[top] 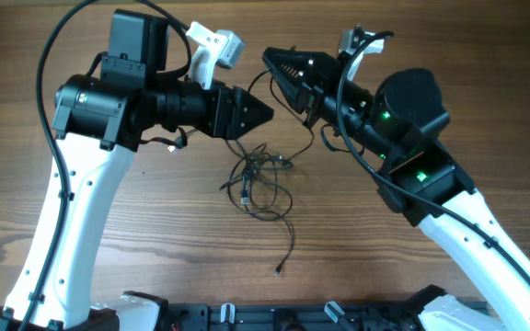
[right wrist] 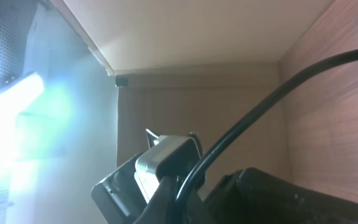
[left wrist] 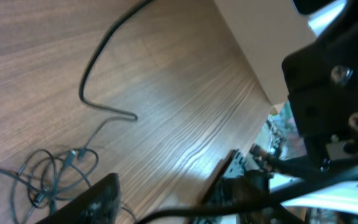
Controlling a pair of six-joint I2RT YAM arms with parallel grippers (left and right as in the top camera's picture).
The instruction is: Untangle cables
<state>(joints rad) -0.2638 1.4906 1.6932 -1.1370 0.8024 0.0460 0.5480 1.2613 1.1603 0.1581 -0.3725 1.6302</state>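
The cables [top: 258,179] lie as a loose tangle of thin black wires on the wooden table, below and between both grippers. One strand trails toward the front and ends in a small plug [top: 279,269]. In the left wrist view the tangle [left wrist: 48,174] sits at the lower left, and one strand [left wrist: 89,74] climbs away out of the top of the picture. My left gripper [top: 263,112] hovers above the tangle with its jaws open; a blurred dark strand crosses between its fingers [left wrist: 101,199]. My right gripper [top: 272,64] faces it, shut on a black cable [right wrist: 247,121] that hangs down from its jaws.
The thick black arm cables [top: 58,101] loop over both arms. Both arm bases [top: 136,308] stand along the front edge of the table. A pale board [left wrist: 260,50] borders the table's far side in the left wrist view.
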